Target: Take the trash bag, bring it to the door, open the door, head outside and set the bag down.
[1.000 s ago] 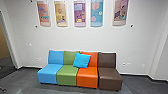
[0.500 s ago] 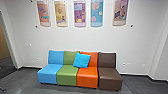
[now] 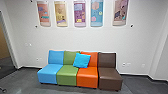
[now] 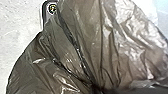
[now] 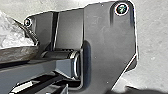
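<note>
In the left wrist view the trash bag, thin, dark, see-through and crinkled, hangs large and full. Its folds run together at a dark spot near the lower edge, where my left gripper is shut on the gathered plastic. Part of the bag also appears in the right wrist view, beyond the robot's jointed bar. A blurred dark shape along that view's lower edge is too unclear to read as my right gripper.
A row of blue, green, orange and brown seats stands against a white wall, a blue cushion on it. Colourful panels hang above. A doorway or opening edge is at far left, with grey floor in front.
</note>
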